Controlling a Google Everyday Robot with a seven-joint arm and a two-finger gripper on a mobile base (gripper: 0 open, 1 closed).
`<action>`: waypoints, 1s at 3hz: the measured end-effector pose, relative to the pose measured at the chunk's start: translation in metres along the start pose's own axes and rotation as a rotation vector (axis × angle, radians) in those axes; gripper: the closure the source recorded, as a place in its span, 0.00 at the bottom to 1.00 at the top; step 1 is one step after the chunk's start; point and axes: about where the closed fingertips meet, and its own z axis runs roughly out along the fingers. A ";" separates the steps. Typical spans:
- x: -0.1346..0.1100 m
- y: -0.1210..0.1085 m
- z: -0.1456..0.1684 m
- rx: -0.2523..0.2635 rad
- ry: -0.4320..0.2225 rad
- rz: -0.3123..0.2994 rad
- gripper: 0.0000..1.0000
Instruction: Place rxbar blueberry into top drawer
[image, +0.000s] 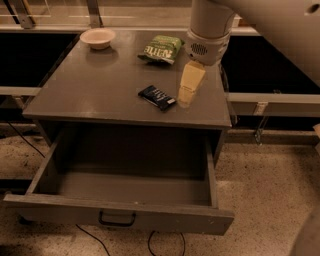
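The rxbar blueberry (157, 97), a small flat bar in a dark navy wrapper with white lettering, lies on the grey cabinet top (100, 85) near its front right. My gripper (187, 100), with cream-coloured fingers pointing down, hangs just right of the bar, its tip well above the cabinet top. It holds nothing. The top drawer (120, 212) is pulled wide open below, with a flat front panel, a small dark handle (117, 219) and nothing inside.
A green chip bag (161, 48) lies at the back of the cabinet top, behind the gripper. A small pale bowl (97, 37) sits at the back left. Metal rails run on both sides. Cables lie on the speckled floor under the drawer.
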 end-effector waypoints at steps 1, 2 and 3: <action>-0.005 -0.006 0.005 0.015 0.035 0.046 0.00; -0.005 -0.006 0.005 0.015 0.035 0.046 0.00; -0.024 -0.005 0.009 0.005 0.011 0.025 0.00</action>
